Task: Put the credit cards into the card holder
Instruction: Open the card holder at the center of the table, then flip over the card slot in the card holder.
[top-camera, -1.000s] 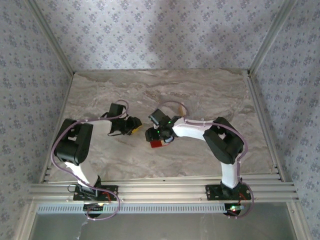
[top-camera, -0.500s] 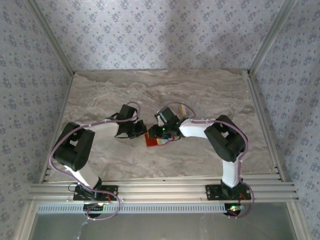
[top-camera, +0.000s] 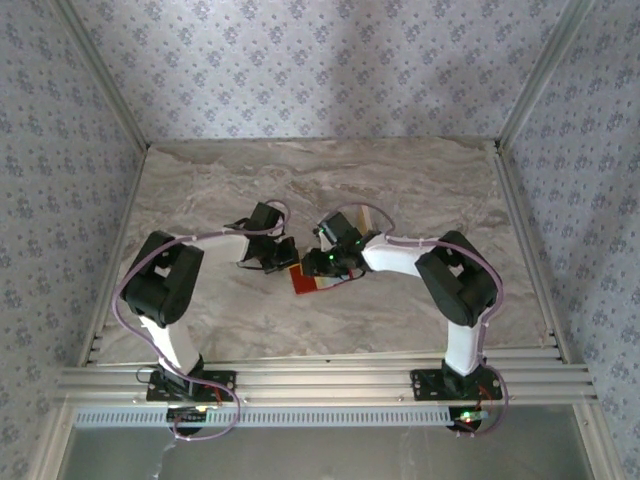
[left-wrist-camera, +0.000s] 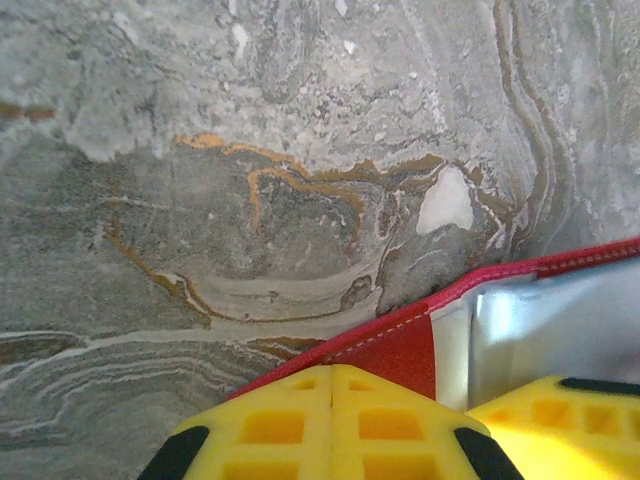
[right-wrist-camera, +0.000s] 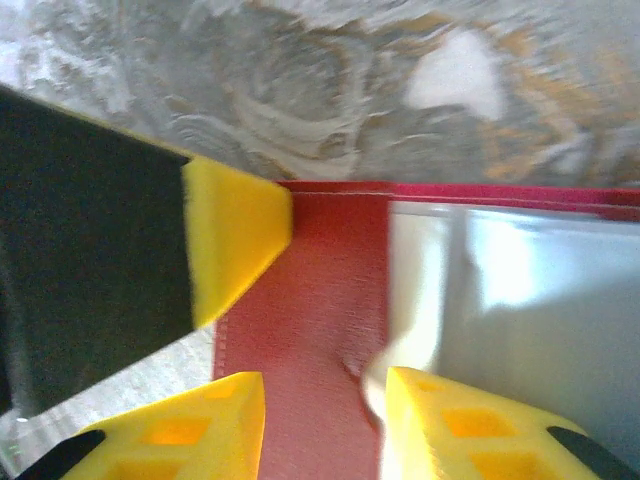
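The red card holder (top-camera: 308, 284) lies opened flat on the marble table between both grippers. My left gripper (top-camera: 281, 256) is shut, its yellow fingertips (left-wrist-camera: 300, 395) pressed together right at the holder's red edge (left-wrist-camera: 400, 350), with nothing showing between them. My right gripper (top-camera: 326, 263) hangs over the holder with its jaws apart, and the red inner strip (right-wrist-camera: 310, 290) runs between its fingers. Its right fingertip (right-wrist-camera: 440, 400) touches the edge of the pale shiny pocket (right-wrist-camera: 520, 300). A pale tan credit card (top-camera: 372, 216) lies on the table behind the right arm.
The left gripper's yellow pad (right-wrist-camera: 235, 240) and its black body sit close beside the right gripper's fingers. The right gripper's finger (left-wrist-camera: 550, 420) shows at the lower right of the left wrist view. Patterned walls and metal rails (top-camera: 320, 380) ring the table.
The left arm swung right up to the card holder and its jaws shut. The right gripper shifted slightly back and right, and the holder stayed spread flat.
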